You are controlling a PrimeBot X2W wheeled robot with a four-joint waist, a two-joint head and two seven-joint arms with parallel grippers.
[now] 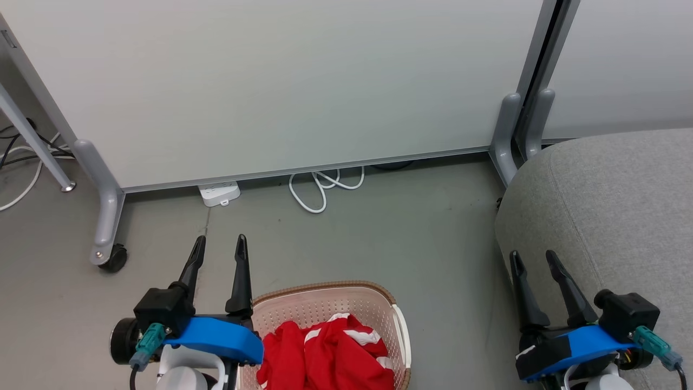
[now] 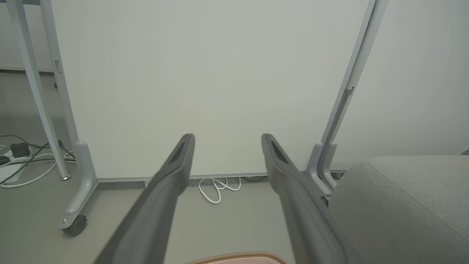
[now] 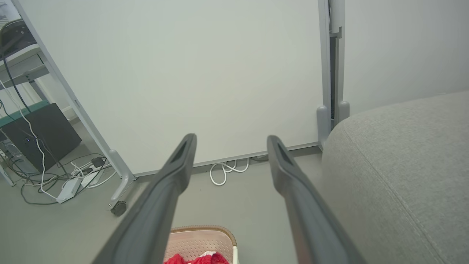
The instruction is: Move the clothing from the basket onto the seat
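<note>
Grey floor (image 1: 352,233) before white partition (image 1: 298,81): red clothing (image 1: 330,352) heaped in basket (image 1: 325,306), seat (image 1: 622,206) to its right; left gripper (image 1: 221,238) beside basket, right gripper (image 1: 532,253) by seat edge, both spread wide, empty

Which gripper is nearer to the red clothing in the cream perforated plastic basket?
Left. The left gripper is beside the red fabric clothing, at the left rim of the cream perforated basket. The right gripper is farther, across the floor, by the grey upholstered seat.
</note>
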